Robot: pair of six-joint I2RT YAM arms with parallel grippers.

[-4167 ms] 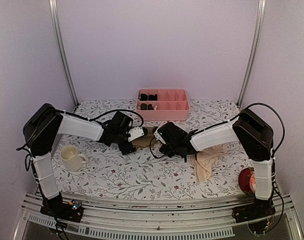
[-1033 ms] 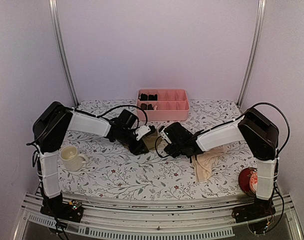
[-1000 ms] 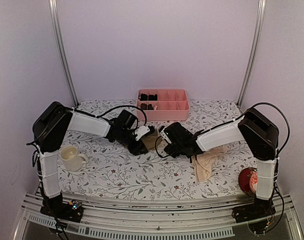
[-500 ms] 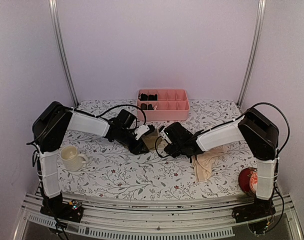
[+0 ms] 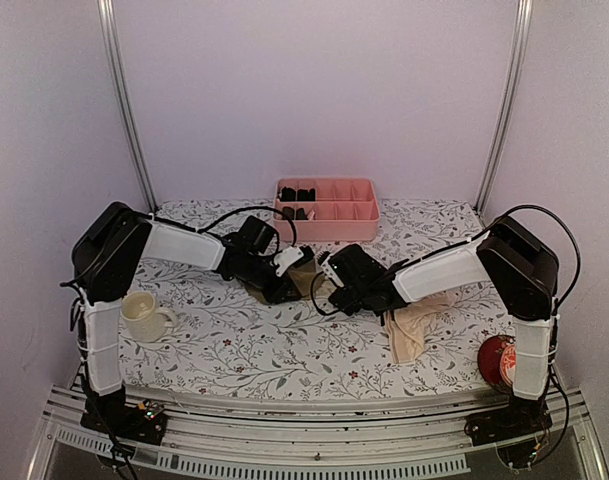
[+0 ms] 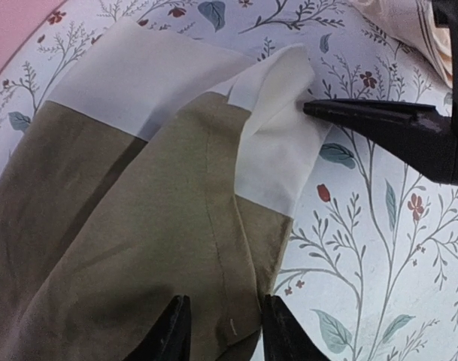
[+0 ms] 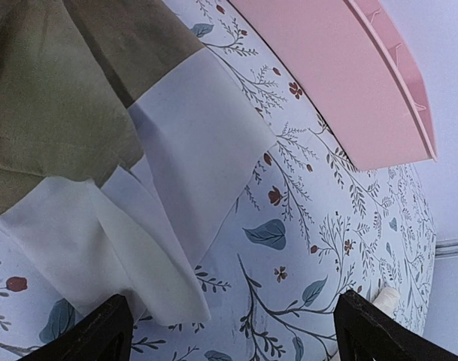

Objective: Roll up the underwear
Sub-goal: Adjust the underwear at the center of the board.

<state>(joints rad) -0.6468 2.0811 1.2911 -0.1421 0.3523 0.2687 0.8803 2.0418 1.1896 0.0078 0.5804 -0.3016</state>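
Note:
The olive-brown underwear (image 5: 306,281) with a cream-white part (image 6: 176,75) lies flat mid-table between both grippers. My left gripper (image 6: 222,335) stands over its olive edge. The jaws are narrowed but apart, with a raised fold of olive cloth (image 6: 221,301) between the fingers (image 6: 172,335). My right gripper (image 7: 232,331) is wide open just beyond the cream corner (image 7: 138,278), holding nothing. One of its black fingers (image 6: 394,128) touches the turned-up cream flap. The peach-beige underwear (image 5: 412,325) lies crumpled under the right forearm.
A pink compartment tray (image 5: 356,225) with small black bundles (image 5: 296,195) stands at the back. A cream mug (image 5: 144,315) sits at the left by the left arm. A red round object (image 5: 496,360) rests at the front right corner.
My left gripper's jaws have drawn closer together around the olive fold over the last second, and the left arm edged slightly right. The right gripper has stayed open and still.

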